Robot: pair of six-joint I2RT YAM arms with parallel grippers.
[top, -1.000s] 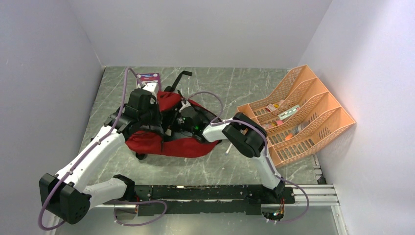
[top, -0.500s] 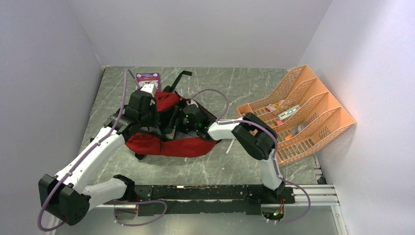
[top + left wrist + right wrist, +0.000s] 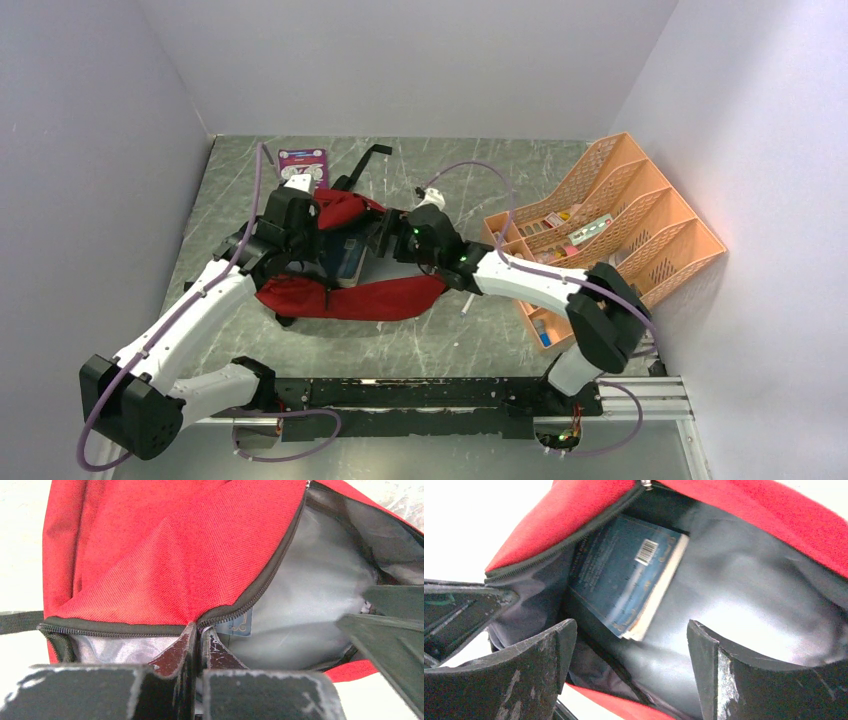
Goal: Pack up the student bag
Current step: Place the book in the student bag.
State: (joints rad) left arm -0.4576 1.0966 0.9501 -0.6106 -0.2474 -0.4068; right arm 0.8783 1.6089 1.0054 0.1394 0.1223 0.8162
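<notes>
The dark red student bag (image 3: 350, 297) lies in the middle of the table with its mouth held open. My left gripper (image 3: 316, 226) is shut on the bag's black zipper edge (image 3: 235, 607), lifting the upper flap; its fingertips (image 3: 199, 630) pinch the trim. At the bag's mouth my right gripper (image 3: 388, 240) stands open with nothing between its fingers (image 3: 566, 637). A blue book (image 3: 624, 575) with a barcode lies inside on the grey lining (image 3: 734, 605), just beyond the open right gripper (image 3: 631, 640). The same book (image 3: 346, 262) also shows from above.
An orange plastic desk organiser (image 3: 640, 215) holding small items stands at the right wall. A purple card (image 3: 303, 159) and a black strap (image 3: 368, 160) lie behind the bag. A white pen (image 3: 466, 303) and a small blue item (image 3: 541, 331) lie near the organiser's front.
My right gripper has opened and let go of the blue book inside the bag. Its arm has drawn back, with the elbow swinging right. The left gripper keeps its hold.
</notes>
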